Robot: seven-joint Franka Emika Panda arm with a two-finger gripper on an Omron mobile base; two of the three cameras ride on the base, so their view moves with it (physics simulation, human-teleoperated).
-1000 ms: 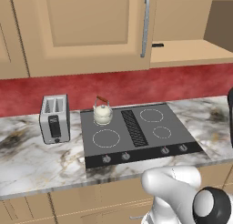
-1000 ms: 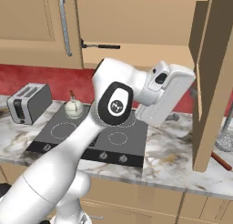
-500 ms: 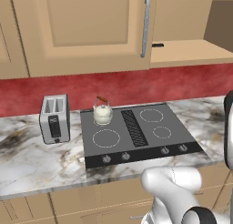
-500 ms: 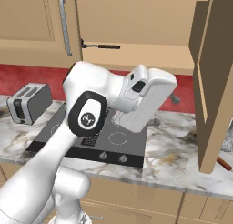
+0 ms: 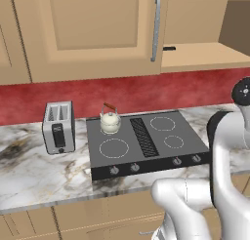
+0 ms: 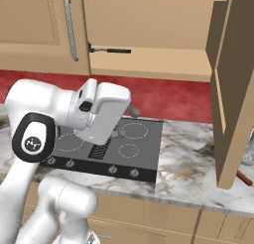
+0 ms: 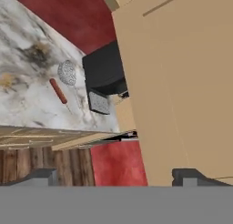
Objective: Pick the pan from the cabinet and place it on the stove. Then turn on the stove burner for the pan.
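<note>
- The dark pan's long straight black handle [image 6: 110, 50] lies level on the plain tan shelf of the light tan wooden wall cabinet [image 6: 154, 64]. The handle runs left to right, and its left end is hidden behind the closed panelled door with the vertical silver bar handle [image 6: 71, 30]. In the left base view only the handle's end [image 5: 169, 49] shows past that door, so the pan's round body cannot be made out.
- The two-finger gripper [image 7: 116, 176] has its two small dark fingertips [image 7: 43, 176] standing wide apart with nothing between them. In the right base view the white hand [image 6: 99, 111] is held high in front of the flat black glass cooktop [image 6: 149, 153], so the pan lies at about its height and toward the far wall.
- Judgement: the pan is not yet picked; the next move calls for turning the hand to face the shelf.
- The swung-open cabinet door [image 6: 233, 84] stands at the right and lies close before the hand in the hand view; it could be struck during the turn.
- A cream kettle with a brown handle [image 5: 110, 120] sits on the far left ring; the small thin white ring burner [image 6: 129, 150] is bare. A silver toaster [image 5: 58, 127] stands left of the cooktop.
</note>
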